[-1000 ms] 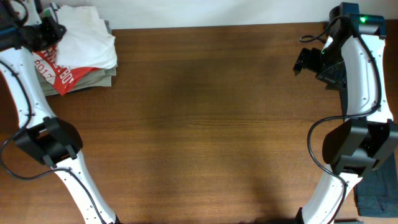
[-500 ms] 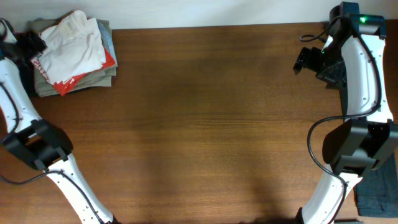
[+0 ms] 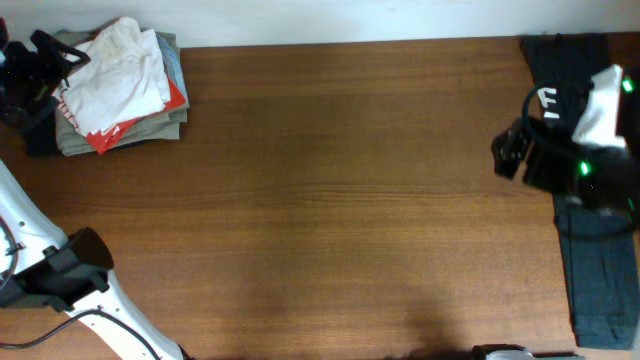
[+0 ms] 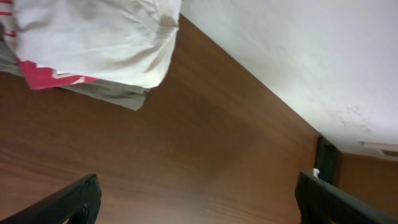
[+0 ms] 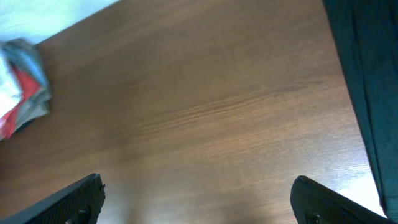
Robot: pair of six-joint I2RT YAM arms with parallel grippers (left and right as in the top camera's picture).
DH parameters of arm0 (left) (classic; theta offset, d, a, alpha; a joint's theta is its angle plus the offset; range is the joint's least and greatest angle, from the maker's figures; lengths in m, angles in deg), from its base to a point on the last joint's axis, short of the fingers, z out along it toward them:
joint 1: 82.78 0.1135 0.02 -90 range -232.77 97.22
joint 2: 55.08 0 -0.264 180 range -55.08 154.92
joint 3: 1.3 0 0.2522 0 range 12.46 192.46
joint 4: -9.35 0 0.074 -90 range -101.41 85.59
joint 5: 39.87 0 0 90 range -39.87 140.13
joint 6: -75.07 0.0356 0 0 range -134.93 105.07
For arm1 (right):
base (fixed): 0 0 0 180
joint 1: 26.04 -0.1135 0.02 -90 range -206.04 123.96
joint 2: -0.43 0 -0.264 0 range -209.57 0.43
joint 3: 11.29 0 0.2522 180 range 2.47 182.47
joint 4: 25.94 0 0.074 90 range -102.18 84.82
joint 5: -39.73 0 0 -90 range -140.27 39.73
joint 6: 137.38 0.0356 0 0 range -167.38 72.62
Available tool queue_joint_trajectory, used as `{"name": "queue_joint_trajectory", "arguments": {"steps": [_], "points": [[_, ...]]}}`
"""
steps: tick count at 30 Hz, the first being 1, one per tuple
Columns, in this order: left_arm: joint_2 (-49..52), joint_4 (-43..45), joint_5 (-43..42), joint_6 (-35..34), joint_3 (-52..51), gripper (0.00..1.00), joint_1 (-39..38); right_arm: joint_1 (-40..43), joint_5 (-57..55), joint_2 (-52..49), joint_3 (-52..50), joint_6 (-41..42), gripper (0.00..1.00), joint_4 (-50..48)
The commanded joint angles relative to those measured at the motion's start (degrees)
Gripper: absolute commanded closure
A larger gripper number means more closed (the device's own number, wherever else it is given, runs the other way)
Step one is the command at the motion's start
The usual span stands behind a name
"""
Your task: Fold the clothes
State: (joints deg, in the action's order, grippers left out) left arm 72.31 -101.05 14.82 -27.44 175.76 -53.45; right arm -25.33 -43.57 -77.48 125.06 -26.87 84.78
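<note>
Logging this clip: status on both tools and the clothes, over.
Left tool open, empty, beside clothes pile. Right tool open, empty, near dark garment at right edge. Pile's white top piece crumpled. Nothing in the way.

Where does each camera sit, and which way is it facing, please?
Overhead: fixed above, looking straight down at the table; both arms show, left gripper beside the clothes pile, right gripper near the dark cloth.
Left wrist: high by the pile, facing along the table's back edge and wall; its own fingers frame the bottom.
Right wrist: above the right side, facing left across the table; its own fingers show.
Shared: all three see the clothes pile.
</note>
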Motion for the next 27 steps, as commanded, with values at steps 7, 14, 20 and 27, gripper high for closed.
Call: {"name": "queue_joint_trajectory", "arguments": {"steps": [7, 14, 20, 27], "points": [[0.09, -0.07, 8.41, -0.09, -0.02, 0.01, -0.02, -0.76, 1.05, 7.63, -0.68, -1.18, 0.01, 0.33], [0.09, -0.07, 8.39, -0.09, -0.02, 0.01, -0.02, -0.63, -6.82, 43.15, -50.93, -3.45, 0.01, -31.71], [0.09, -0.07, 8.39, -0.09, -0.02, 0.01, -0.02, 4.35, -2.78, 73.99, -103.54, -3.54, 0.01, -79.36], [0.09, -0.07, 8.39, -0.09, -0.02, 0.01, -0.02, 4.63, -5.42, 77.68, -122.27, -1.20, 0.01, -107.93]]}}
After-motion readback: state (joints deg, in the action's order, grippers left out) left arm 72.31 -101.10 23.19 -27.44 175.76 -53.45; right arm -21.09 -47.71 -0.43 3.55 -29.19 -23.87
